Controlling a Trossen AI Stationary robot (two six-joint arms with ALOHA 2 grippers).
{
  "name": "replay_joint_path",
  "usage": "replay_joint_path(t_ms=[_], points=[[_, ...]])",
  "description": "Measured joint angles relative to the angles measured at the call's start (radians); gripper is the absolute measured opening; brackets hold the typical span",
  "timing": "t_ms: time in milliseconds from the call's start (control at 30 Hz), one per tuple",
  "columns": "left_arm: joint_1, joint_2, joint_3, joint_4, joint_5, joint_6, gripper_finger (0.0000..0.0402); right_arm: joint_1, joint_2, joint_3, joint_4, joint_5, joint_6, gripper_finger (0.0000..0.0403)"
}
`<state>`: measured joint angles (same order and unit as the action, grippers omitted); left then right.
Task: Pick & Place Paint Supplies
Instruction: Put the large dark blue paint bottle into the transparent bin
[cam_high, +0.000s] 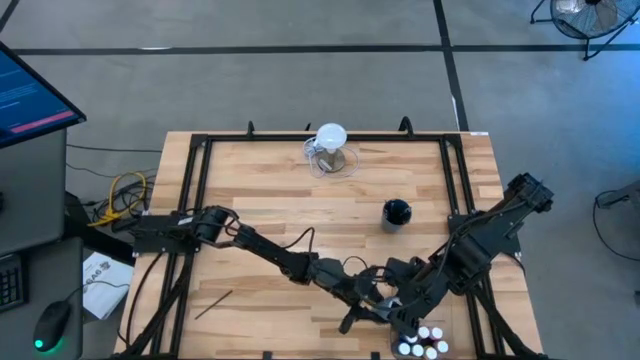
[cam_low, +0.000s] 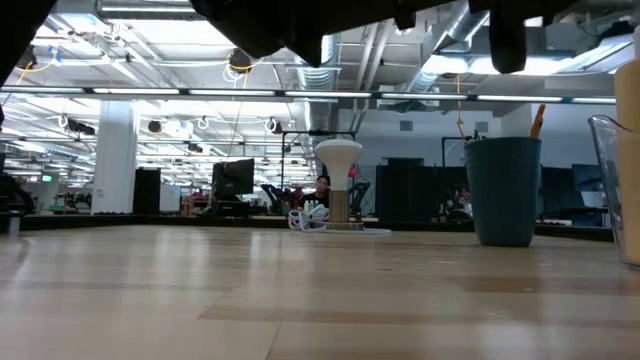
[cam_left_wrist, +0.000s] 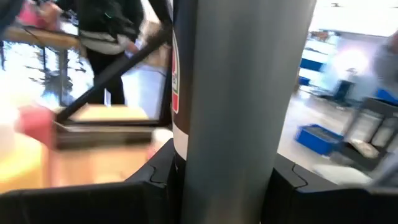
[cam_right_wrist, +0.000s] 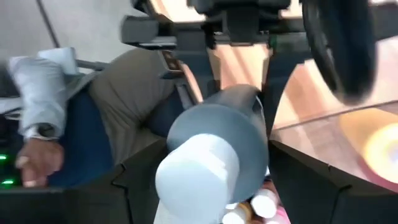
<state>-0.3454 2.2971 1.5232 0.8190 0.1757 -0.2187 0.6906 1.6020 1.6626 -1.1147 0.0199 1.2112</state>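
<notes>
Grey bottle, smooth and round, fills the middle of the left wrist view from top to bottom, its ends cut off; a dark label with red and white print curves round one side, too blurred to read. The left gripper is clamped narrow around its body. From the other wrist you see it end on: a blunt white cap on a grey shoulder, with the right gripper spread wide to either side and not visibly pressing it.

From above, both grippers meet at about 5 o'clock on the slatted wooden table, tangled so darkly that the bottle itself is hidden. Just beyond them, at the edge, sits a cluster of small white-capped bottles, partly cut off. A dark matte cup stands at 2 o'clock, a lamp with a white bulb at 12, and a thin dark brush lies flat at 7.
</notes>
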Motion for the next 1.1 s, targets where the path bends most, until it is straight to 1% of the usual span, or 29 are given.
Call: replay_joint_path(t_ms=[167, 667, 767, 967, 1033, 1100], points=[[0.003, -0.002, 0.002, 0.004, -0.007, -0.004, 0.0118, 0.0, 0.0, -0.003, -0.044, -0.016, -0.007, 0.0261], [0.0, -0.002, 0.003, 0.013, 0.005, -0.02, 0.0118, -0.017, 0.008, -0.002, -0.027, 0.0, -0.038, 0.0259], [0.001, -0.002, 0.003, 0.013, 0.005, -0.026, 0.0118, -0.017, 0.009, -0.002, -0.03, 0.018, -0.036, 0.0251], [0.001, -0.002, 0.003, 0.013, 0.005, -0.033, 0.0118, -0.017, 0.009, -0.002, -0.03, 0.042, -0.041, 0.0218], [0.001, -0.002, 0.002, 0.013, 0.005, -0.033, 0.0118, -0.017, 0.009, -0.002, -0.027, 0.053, -0.042, 0.0217], [0.0, -0.002, 0.002, 0.013, 0.006, -0.033, 0.0118, -0.017, 0.009, -0.003, -0.019, 0.053, -0.041, 0.0224]])
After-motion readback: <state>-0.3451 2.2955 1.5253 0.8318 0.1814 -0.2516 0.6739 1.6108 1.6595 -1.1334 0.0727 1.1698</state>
